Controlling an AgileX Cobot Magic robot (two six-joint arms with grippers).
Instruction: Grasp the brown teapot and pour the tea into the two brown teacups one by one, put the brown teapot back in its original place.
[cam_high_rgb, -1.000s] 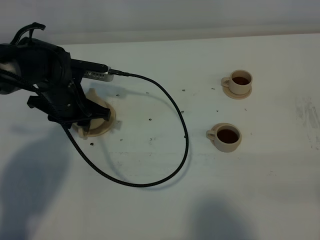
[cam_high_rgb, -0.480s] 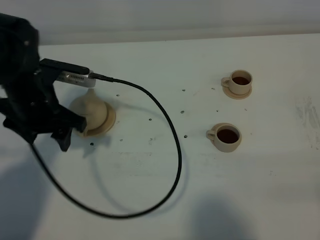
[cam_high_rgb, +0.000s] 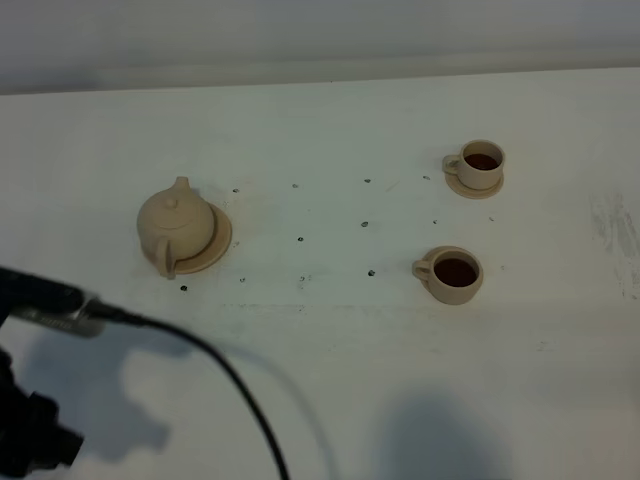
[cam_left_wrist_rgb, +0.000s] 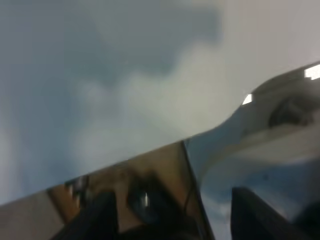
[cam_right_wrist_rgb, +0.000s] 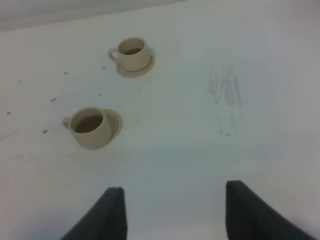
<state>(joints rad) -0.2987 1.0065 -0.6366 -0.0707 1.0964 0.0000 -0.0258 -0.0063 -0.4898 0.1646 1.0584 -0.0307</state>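
Note:
The brown teapot (cam_high_rgb: 175, 222) stands upright on its wide tan saucer (cam_high_rgb: 219, 243) at the left of the table, with nothing holding it. The two brown teacups hold dark tea: the far teacup (cam_high_rgb: 483, 161) (cam_right_wrist_rgb: 132, 52) sits on a small saucer, and the near teacup (cam_high_rgb: 455, 274) (cam_right_wrist_rgb: 90, 128) sits half off its saucer (cam_right_wrist_rgb: 116, 124). My left arm (cam_high_rgb: 30, 440) is low in the front left corner, well away from the teapot. The left gripper (cam_left_wrist_rgb: 180, 222) is open and empty in a blurred view. My right gripper (cam_right_wrist_rgb: 175, 215) is open and empty, short of the teacups.
A black cable (cam_high_rgb: 235, 385) runs from the left arm across the front left of the white table (cam_high_rgb: 330, 350). Small dark specks dot the table between the teapot and the cups. Faint smudges (cam_right_wrist_rgb: 227, 100) mark the table right of the cups.
The left arm has drawn back from the teapot toward the front left corner, taking its cable along. The teapot now stands uncovered on its saucer. The cups have not moved.

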